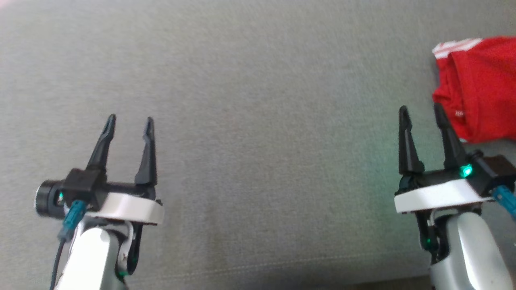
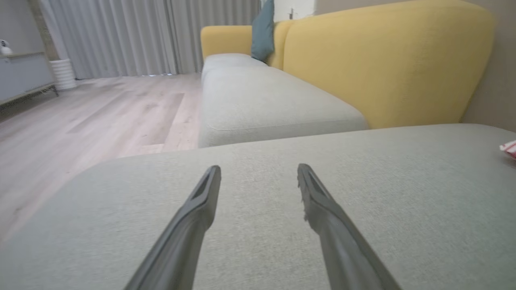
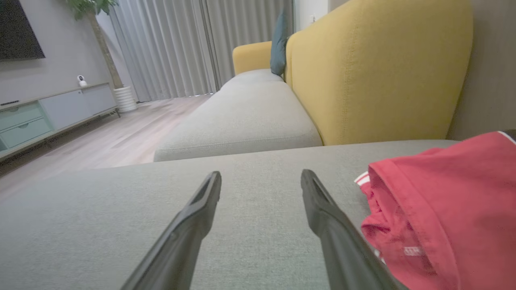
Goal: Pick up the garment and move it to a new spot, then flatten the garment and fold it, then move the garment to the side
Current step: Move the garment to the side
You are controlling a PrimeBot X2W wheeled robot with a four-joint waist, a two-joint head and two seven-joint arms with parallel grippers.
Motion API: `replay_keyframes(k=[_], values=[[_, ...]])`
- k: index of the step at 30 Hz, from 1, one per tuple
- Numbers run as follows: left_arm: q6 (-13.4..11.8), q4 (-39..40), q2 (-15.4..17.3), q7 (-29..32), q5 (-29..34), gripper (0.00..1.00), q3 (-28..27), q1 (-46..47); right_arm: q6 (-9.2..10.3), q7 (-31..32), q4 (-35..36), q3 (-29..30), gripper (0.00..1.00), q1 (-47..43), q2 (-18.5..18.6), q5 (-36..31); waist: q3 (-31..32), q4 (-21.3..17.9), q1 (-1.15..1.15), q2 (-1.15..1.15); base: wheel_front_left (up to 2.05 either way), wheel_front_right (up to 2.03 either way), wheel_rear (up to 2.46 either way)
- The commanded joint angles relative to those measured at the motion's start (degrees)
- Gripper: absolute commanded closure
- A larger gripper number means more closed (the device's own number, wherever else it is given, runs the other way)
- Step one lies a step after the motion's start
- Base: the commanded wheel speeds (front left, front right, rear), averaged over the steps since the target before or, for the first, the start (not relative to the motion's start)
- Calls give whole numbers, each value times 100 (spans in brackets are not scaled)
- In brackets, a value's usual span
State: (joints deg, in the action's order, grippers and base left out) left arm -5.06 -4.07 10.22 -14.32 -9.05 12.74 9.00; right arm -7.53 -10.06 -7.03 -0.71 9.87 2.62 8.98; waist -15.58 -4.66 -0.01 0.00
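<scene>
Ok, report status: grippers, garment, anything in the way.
Left gripper open, empty. Right gripper open, empty. Red garment bunched on grey cushion, just right of right gripper. Nothing between them.

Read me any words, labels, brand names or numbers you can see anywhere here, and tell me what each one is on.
Nothing here can be read as text.
On the red garment, a small white print: too small and blurred to read.
</scene>
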Motion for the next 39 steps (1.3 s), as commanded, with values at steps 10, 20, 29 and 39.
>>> replay_keyframes(k=[10,20,29,39], values=[[-3,38,40,-67,-159,0,-411,-443,4,192,228,-157,0,-392,26,-64,837,307,1,0,0,0,0],[-8,-55,-27,-67,-175,0,-400,-829,4,456,393,-69,0,-771,26,-213,1186,254,1,0,0,0,0],[-52,-192,-58,-67,-171,0,-390,-1014,4,641,549,-149,0,-1025,26,-237,1394,214,1,0,0,0,0],[-87,-279,-62,-68,-140,0,-357,-1027,4,705,628,-155,0,-1065,26,-250,1406,223,1,0,0,0,0]])
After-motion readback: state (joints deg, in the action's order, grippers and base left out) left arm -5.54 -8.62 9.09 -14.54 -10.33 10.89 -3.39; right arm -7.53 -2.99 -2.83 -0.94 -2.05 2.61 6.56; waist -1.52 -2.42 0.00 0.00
